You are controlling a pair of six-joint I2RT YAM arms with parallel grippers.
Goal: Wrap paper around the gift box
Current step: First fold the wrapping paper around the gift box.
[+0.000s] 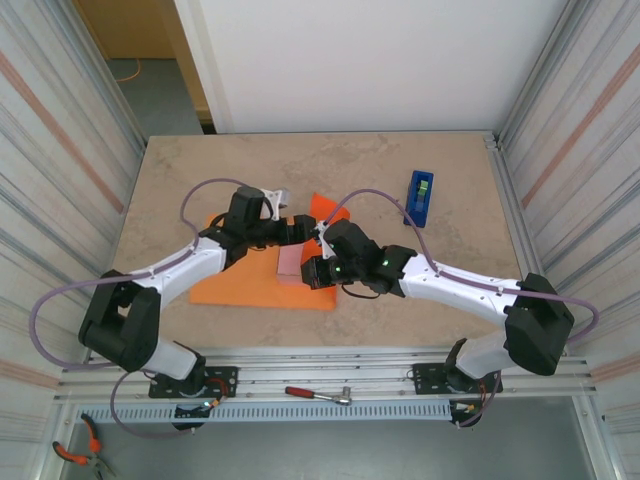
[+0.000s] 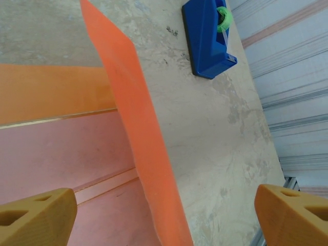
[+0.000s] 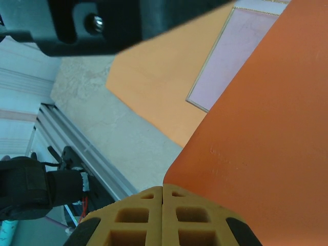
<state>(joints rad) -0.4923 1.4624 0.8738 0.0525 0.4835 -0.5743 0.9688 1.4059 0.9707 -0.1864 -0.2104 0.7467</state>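
Observation:
The orange paper [image 1: 245, 288] lies flat on the table with the pink gift box [image 1: 292, 264] on its right part. The paper's right side is lifted into a standing flap [image 2: 146, 138] beside the box [image 2: 56, 159]. My right gripper [image 3: 163, 197] is shut on a corner of that paper [image 3: 261, 128], just right of the box [image 3: 233, 56]; from above it [image 1: 313, 270] sits at the box's right edge. My left gripper [image 2: 164, 207] stands wide open above the box's far edge [image 1: 305, 228], its fingers [image 2: 38, 215] on either side of the flap, touching nothing.
A blue tape dispenser [image 1: 419, 196] stands on the table at the back right [image 2: 207, 36]. A red-handled tool [image 1: 318, 394] and pliers [image 1: 78, 452] lie below the front rail. Corrugated walls close both sides.

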